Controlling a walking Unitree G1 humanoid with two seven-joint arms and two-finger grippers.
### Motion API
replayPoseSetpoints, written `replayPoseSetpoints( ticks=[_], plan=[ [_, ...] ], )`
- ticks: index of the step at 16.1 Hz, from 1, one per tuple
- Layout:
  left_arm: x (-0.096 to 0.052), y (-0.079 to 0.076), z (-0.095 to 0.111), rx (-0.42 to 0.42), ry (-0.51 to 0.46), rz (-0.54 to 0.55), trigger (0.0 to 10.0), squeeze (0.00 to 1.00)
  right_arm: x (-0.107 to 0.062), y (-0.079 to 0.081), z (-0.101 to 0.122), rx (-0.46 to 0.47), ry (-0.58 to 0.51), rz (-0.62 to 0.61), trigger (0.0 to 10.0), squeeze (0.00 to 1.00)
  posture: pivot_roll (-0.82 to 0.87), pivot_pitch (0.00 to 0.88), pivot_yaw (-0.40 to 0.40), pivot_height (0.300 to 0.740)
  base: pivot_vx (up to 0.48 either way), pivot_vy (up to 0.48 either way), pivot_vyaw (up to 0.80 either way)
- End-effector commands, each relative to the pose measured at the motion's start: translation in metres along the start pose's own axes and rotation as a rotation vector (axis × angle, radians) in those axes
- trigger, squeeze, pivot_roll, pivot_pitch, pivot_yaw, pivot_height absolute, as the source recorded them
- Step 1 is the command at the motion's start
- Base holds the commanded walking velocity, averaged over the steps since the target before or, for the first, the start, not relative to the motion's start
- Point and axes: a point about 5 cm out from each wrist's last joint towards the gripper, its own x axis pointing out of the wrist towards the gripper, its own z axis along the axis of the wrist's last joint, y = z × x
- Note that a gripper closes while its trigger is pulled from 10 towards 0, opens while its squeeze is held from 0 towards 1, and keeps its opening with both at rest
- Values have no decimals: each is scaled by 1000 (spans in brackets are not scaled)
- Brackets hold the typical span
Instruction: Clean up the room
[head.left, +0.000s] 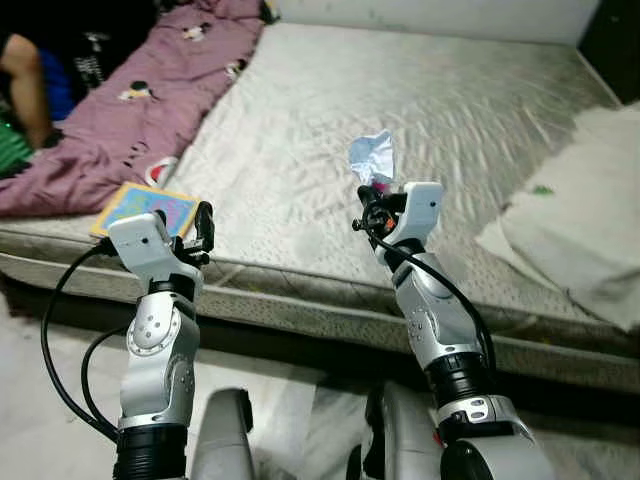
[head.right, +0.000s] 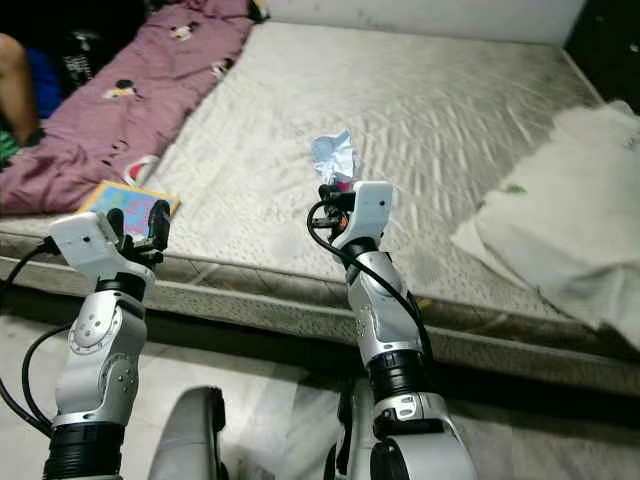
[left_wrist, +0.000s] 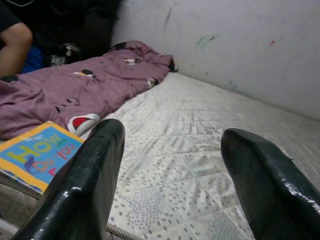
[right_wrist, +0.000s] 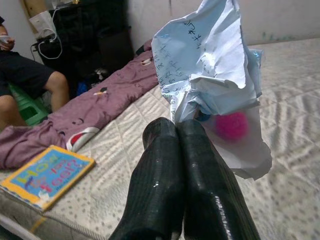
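Observation:
A crumpled sheet of pale blue-white paper (head.left: 372, 155) with writing and a pink patch is pinched in my right gripper (head.left: 372, 198), held up over the front part of the grey mattress (head.left: 420, 110). In the right wrist view the two black fingers (right_wrist: 180, 165) are pressed together on the paper (right_wrist: 210, 75). My left gripper (head.left: 205, 232) hovers open over the mattress's front left edge, right beside a colourful children's book (head.left: 145, 208). The book (left_wrist: 37, 152) lies flat, just in front of the blanket's edge.
A purple blanket (head.left: 150, 90) lies heaped along the mattress's left side. A person (head.left: 25, 85) sits at the far left. A white pillow or folded sheet (head.left: 585, 215) rests on the right of the mattress. The mattress sits off the floor on a dark base.

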Motion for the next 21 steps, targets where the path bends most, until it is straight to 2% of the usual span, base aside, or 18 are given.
replayPoseSetpoints(
  ticks=[1, 2, 3, 4, 11, 15, 17, 18, 19, 21],
  plan=[
    [3, -2, 3, -26, -13, -5, 10000, 0, 4, 3, 6, -9, -21, 8, 10000, 0, 98, 0, -18, 690, 0, 0, 0],
    [3, -2, 3, -41, -12, -10, 10000, 0, 4, 3, 6, -9, -21, 7, 10000, 0, 99, 0, -18, 700, 0, 0, 0],
    [3, -5, 3, -67, -15, -29, 10000, 224, 4, 2, 6, -10, -21, 4, 10000, 0, 98, 0, -18, 715, 0, 0, 0],
    [2, -5, 4, -71, -23, -35, 10000, 1000, 4, 2, 6, -9, -21, 4, 10000, 0, 97, 0, -18, 730, 0, 0, 0],
    [4, -4, 0, -68, 8, -39, 10000, 1000, 5, 1, 5, -19, -17, 3, 10000, 0, 100, 0, -21, 740, 0, 0, 0],
    [4, -1, -5, -36, 38, -27, 10000, 1000, 5, 0, 4, -24, -15, 2, 10000, 0, 98, 0, -19, 740, 0, 0, 0],
    [6, 2, -8, 1, 72, 14, 10000, 1000, 5, -1, 4, -26, -14, 2, 10000, 0, 97, 0, -16, 740, 0, 0, 0],
    [8, 6, -8, 41, 90, 68, 10000, 847, 6, -2, 3, -27, -13, -2, 10000, 0, 101, 0, -13, 740, 0, 0, 0],
    [10, 9, -6, 50, 77, 76, 10000, 0, 6, -3, 3, -31, -10, -12, 10000, 0, 100, 0, -14, 740, 0, 0, 0],
    [13, 10, 1, 27, 37, 60, 10000, 0, 9, -5, 4, -36, -2, -44, 10000, 0, 99, 0, -26, 740, 0, 0, 0]
  ],
)
